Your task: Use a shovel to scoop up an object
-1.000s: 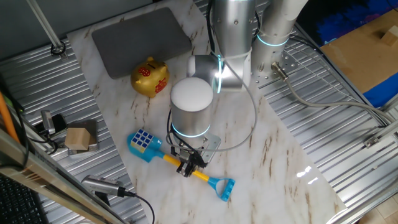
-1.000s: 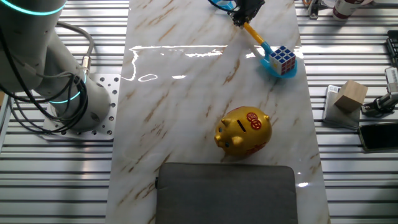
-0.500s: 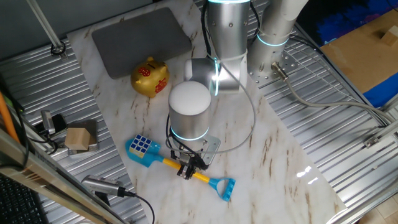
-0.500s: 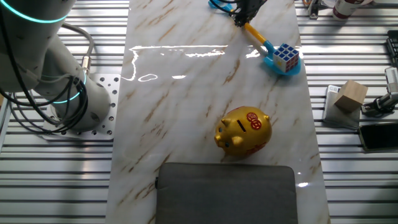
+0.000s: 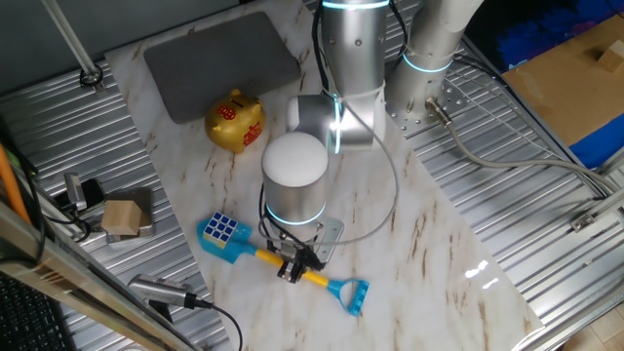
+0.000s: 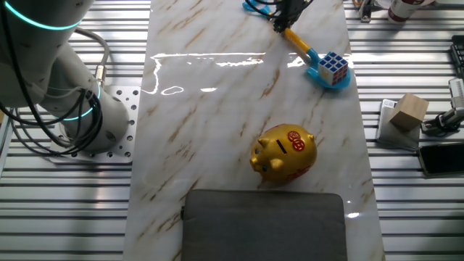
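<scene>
Marble-patterned tabletop (image 5: pixel 439 253) is seen beneath everything, with a dark grey mat (image 6: pixel 262 225) lying at the end well beyond the shovel's blade. The arm's silver wrist (image 5: pixel 295 185) is hung directly above the shovel's shaft. A golden pig-shaped bank (image 6: pixel 283 151) is stood between the blade end and the mat, well apart from the tool. A tan wooden block (image 6: pixel 405 111) is set off the marble, out to the side of the blade. The shovel (image 5: pixel 268 257) is laid low across the marble, and the gripper (image 5: pixel 295 261) is closed around its yellow shaft, about midway between the light-blue blade and the blue D-shaped end loop (image 5: pixel 352 294). The puzzle cube (image 6: pixel 333 67) is seated on top of the blade, at the end of the tool farthest from the loop, and appears fully carried by it. The scooping step is therefore judged to be essentially achieved, with the blade already under the cube. For the next move, a slow lift with the blade kept level or slightly tipped back would be called for, since the cube is only resting there and could be slid off the front lip.
</scene>
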Tool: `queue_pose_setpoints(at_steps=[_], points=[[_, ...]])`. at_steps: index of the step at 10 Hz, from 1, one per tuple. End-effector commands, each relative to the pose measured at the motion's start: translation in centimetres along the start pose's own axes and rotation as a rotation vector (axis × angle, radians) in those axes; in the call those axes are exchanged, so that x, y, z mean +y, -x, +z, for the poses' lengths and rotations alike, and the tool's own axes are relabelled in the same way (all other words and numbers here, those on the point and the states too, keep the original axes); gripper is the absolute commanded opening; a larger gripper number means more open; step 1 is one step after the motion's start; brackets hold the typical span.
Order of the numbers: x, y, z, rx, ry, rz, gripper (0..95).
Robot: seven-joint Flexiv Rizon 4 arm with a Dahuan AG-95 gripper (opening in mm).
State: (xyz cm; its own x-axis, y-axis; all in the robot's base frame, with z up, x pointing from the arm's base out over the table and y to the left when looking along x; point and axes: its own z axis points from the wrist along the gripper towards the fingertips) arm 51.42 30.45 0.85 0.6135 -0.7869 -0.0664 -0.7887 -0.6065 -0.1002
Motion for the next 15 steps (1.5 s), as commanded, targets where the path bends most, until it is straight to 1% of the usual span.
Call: queue_pose_setpoints(at_steps=[1, 3, 5, 7, 10, 12, 13, 14, 15], points=[[0.0, 0.0, 0.0, 0.001, 0.005, 0.000, 0.0], [0.0, 0.0, 0.1, 0.004, 0.011, 0.001, 0.0], [0.0, 0.0, 0.1, 0.000, 0.031, 0.023, 0.0], [0.0, 0.0, -0.1, 0.003, 0.036, 0.018, 38.0], [0.0, 0.0, -0.2, 0.005, 0.039, 0.027, 38.0], [-0.1, 0.1, -0.7, 0.000, 0.045, 0.034, 38.0], [-0.1, 0.0, -0.9, -0.002, 0.048, 0.035, 19.0], [0.0, 0.0, -1.7, -0.006, 0.054, 0.039, 19.0], [0.1, -0.1, -2.2, -0.006, 0.054, 0.039, 19.0]])
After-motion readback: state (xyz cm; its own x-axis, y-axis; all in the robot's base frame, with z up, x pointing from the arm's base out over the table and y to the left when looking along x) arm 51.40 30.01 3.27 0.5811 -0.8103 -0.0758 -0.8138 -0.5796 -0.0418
